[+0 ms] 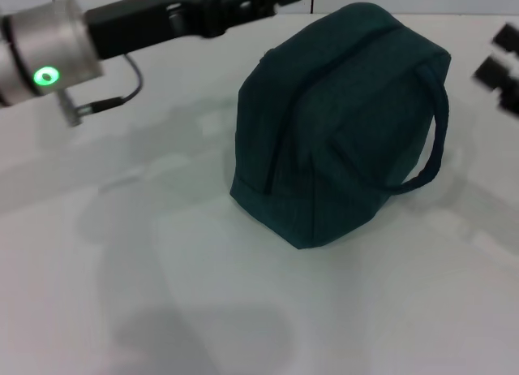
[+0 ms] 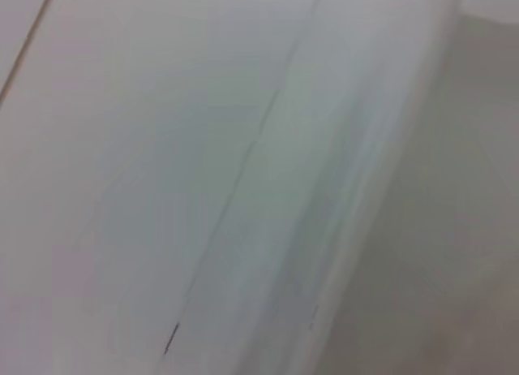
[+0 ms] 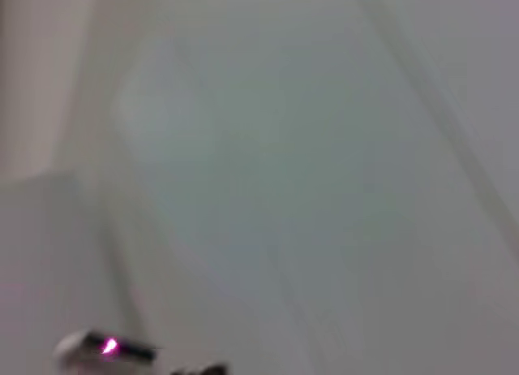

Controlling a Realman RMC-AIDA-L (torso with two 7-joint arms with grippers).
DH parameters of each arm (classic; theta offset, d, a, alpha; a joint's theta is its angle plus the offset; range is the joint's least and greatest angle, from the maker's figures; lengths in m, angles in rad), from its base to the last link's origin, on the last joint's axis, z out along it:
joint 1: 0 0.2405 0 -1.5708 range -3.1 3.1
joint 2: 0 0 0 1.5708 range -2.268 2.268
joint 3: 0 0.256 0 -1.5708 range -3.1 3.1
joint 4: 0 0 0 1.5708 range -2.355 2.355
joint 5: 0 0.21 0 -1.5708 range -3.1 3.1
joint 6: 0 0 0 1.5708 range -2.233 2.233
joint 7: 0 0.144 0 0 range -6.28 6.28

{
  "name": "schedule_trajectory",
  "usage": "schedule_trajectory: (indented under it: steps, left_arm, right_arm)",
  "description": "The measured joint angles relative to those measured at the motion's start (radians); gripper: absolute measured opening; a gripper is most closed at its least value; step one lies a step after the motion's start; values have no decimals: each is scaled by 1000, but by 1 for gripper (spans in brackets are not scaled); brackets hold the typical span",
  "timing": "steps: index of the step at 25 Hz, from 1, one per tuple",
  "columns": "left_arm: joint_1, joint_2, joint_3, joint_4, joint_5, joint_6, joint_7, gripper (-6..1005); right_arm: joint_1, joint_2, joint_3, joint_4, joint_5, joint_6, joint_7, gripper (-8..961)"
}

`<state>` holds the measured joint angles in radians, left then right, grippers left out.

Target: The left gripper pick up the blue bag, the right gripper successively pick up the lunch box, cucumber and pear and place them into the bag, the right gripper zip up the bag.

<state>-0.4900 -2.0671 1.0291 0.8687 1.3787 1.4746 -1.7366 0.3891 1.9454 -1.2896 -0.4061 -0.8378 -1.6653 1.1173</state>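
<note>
Probably soft, light, floppy: blue bag [image 1: 340, 123] zipped on desk [image 1: 122, 269], best taken by loop handle [image 1: 434, 140]. Left gripper [image 1: 243, 3] up beyond bag, right gripper [image 1: 503, 62] off to its side, open; left finger state cannot tell.

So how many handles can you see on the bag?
1. One loop handle hangs down the side of the bag nearest the right gripper. A second handle may be hidden on the far side or folded against the fabric.
</note>
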Motion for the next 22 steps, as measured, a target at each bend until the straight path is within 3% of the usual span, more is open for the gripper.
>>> schedule_trajectory:
  steps: [6,11,18,19,22]
  left_arm:
    - [94,22,-89,6,5,177,181,789]
    - [163,50,-99,9,72,304,315,791]
    - [230,34,-100,-1,192,386,458,791]
    - [233,31,-102,-8,207,387,465,790]
    - [235,31,-103,-55,233,391,500,789]
  right_arm:
    - [2,0,0,-198,-235,-29,-19,888]
    - [2,14,-4,-294,-356,-35,-10,888]
    - [15,50,-3,-287,-451,-36,-18,888]
    - [20,63,-5,-279,-481,-29,-30,888]
    - [27,65,-10,-262,-490,-24,-36,888]
